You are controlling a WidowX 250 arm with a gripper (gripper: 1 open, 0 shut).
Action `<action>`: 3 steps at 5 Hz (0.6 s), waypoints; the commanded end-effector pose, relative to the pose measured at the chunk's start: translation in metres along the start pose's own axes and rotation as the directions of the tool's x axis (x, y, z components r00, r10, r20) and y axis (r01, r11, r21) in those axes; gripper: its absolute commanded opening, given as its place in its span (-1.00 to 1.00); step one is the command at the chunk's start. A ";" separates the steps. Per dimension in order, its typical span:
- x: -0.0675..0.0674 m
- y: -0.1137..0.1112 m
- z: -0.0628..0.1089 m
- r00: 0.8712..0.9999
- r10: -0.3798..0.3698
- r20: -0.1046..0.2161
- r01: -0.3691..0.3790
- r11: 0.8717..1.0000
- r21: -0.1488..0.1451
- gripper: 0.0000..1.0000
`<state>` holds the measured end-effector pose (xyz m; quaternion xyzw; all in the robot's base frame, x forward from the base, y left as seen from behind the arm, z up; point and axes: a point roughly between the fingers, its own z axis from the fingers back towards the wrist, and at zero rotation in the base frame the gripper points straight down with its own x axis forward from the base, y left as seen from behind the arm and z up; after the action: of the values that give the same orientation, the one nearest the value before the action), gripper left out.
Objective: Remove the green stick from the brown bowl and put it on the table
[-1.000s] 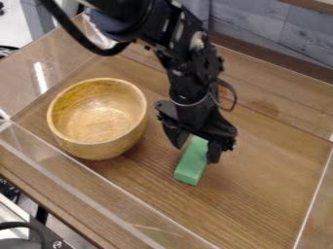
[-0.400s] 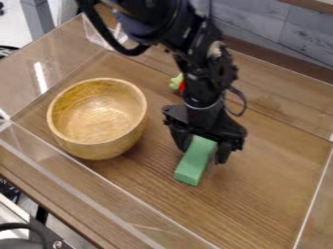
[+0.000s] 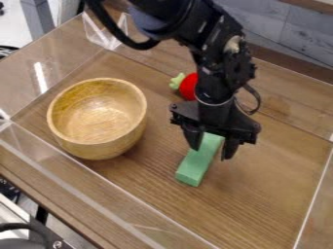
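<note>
A small, flat, bright-green stick (image 3: 201,161) is seen lying on the dark wood-grain table (image 3: 279,160), lower centre of the frame, outside the empty brown bowl (image 3: 97,118) (left of centre). The black gripper (image 3: 213,142) is positioned over its upper end, jaws parted either side; whether it is gripped cannot be told.

Nothing readable is showing anywhere: no lettering, label, brand or number is appearing on the bowl (image 3: 96,118), the stick (image 3: 198,162), the arm (image 3: 215,68) or the table (image 3: 279,175).
</note>
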<state>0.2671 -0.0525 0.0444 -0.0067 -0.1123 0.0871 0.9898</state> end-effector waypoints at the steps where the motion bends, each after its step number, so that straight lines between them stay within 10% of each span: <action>1: 0.004 -0.005 0.008 0.999 -0.029 0.036 0.029 0.999 -0.013 -1.00; 2: 0.003 -0.004 0.005 0.999 -0.038 0.031 0.039 0.999 -0.012 1.00; 3: 0.003 -0.002 0.003 0.999 -0.043 0.025 0.043 0.999 -0.011 1.00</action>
<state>0.2658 -0.0544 0.0424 -0.0054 -0.1139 0.0633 0.9915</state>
